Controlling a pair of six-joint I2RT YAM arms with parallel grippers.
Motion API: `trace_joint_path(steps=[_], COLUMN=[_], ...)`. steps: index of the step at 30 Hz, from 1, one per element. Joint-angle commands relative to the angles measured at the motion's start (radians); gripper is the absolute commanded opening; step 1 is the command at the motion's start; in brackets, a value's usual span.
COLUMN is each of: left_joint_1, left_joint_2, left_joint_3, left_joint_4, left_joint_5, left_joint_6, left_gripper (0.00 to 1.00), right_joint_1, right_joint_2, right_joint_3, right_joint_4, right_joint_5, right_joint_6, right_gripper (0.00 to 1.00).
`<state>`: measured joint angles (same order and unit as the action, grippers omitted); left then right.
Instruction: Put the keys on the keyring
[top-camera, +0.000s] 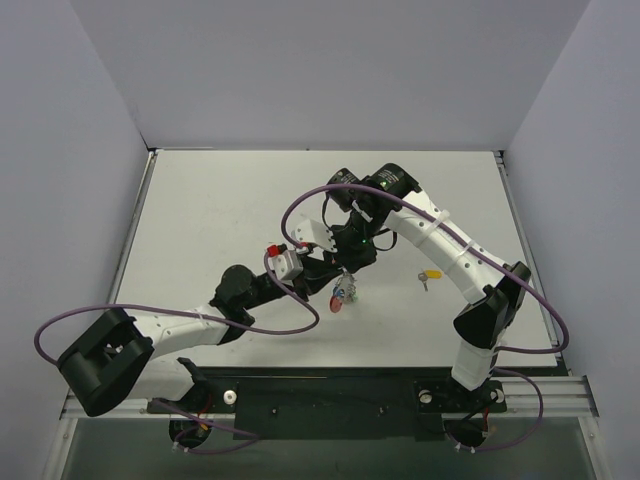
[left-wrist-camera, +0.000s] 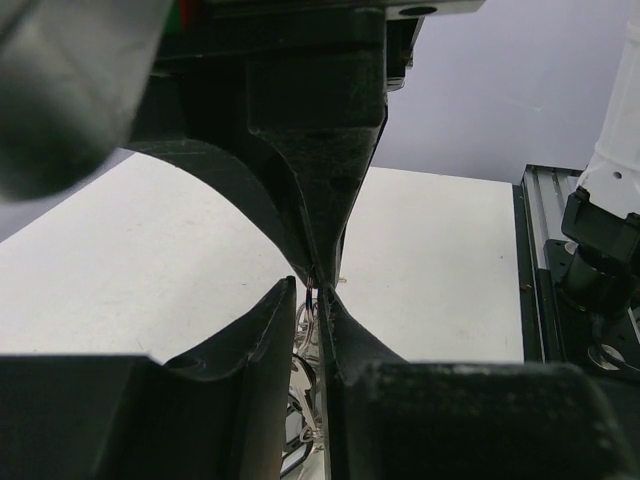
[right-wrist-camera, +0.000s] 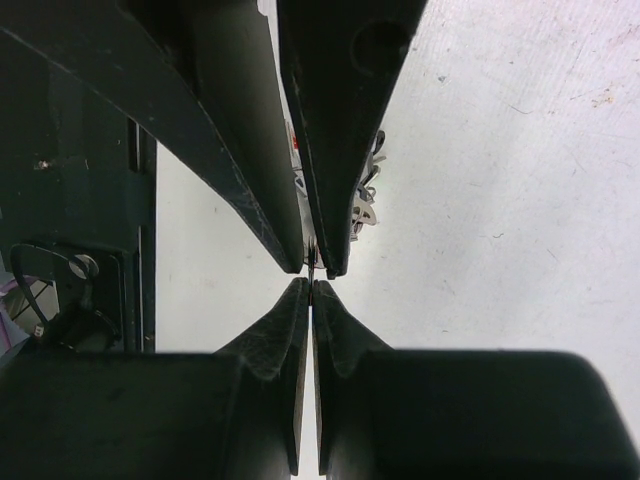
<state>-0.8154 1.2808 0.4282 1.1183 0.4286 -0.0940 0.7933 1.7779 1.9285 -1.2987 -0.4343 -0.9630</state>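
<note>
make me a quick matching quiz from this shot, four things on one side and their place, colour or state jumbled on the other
Things:
1. yellow-capped key
2. keyring
3. right gripper
4. table

Place, colour or state:
a. white
b. lying alone, to the right of where the arms meet
c. shut
d. where both arms' fingertips meet

Pairs: 1-b, 2-d, 3-c, 4-a
</note>
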Motion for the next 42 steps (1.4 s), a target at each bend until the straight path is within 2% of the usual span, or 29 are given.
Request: trace_joint_path(steps=[1, 8, 10, 11, 16, 18, 19, 21, 25, 28, 31, 33, 39, 42], left_joint_1=[0.007, 0.01, 0.012, 0.012, 0.013, 0.012, 0.012, 0.015, 0.022, 0.018, 0.013, 0.013, 0.013, 0.006], left_joint_2=[0.018, 0.037, 0.035, 0.035, 0.015, -0.007, -0.017, -0.044, -0.095, -0.118, -0.133, -0.133, -0.095, -0.09], left_joint_3=[0.047, 0.057, 0.058, 0.06, 0.06, 0.038, 0.024, -0.019, -0.092, -0.14, -0.166, -0.166, -0.151, -0.134], left_joint_4=[0.035, 0.052, 0.049, 0.048, 0.006, 0.011, 0.02, 0.09, 0.22, 0.308, 0.382, 0.405, 0.524, 0.525], left_joint_5=[0.039, 0.056, 0.059, 0.059, 0.049, -0.009, -0.03, -0.063, -0.109, -0.148, -0.177, -0.183, -0.195, -0.192], left_joint_6=[-0.019, -0.038, -0.038, -0.038, -0.042, -0.068, -0.078, -0.108, -0.21, -0.271, -0.291, -0.299, -0.345, -0.346], left_gripper=[0.25, 0.21, 0.14, 0.0, 0.0, 0.0, 0.0, 0.0, 0.0, 0.0, 0.0, 0.0, 0.0, 0.0], right_joint_1=[0.003, -0.003, -0.003, -0.005, -0.008, -0.019, -0.032, -0.071, -0.149, -0.209, -0.25, -0.261, -0.247, -0.24], right_joint_2=[-0.048, -0.049, -0.048, -0.048, -0.051, -0.055, -0.057, -0.066, -0.103, -0.193, -0.271, -0.307, -0.209, -0.18], right_joint_3=[0.003, 0.001, 0.0, -0.002, -0.002, -0.002, -0.005, -0.013, -0.04, -0.161, -0.337, -0.387, -0.287, -0.258], right_joint_4=[-0.183, -0.183, -0.185, -0.183, -0.183, -0.174, -0.162, -0.152, -0.134, -0.067, 0.051, 0.131, 0.144, 0.147], right_joint_5=[-0.03, -0.043, -0.044, -0.044, -0.053, -0.07, -0.095, -0.151, -0.272, -0.41, -0.532, -0.589, -0.69, -0.719], right_joint_6=[-0.008, -0.011, -0.011, -0.011, -0.013, 0.006, 0.016, 0.029, -0.009, -0.184, -0.333, -0.367, -0.31, -0.276], right_gripper=[0.0, 0.0, 0.0, 0.0, 0.0, 0.09, 0.26, 0.39, 0.45, 0.46, 0.57, 0.6, 0.56, 0.52])
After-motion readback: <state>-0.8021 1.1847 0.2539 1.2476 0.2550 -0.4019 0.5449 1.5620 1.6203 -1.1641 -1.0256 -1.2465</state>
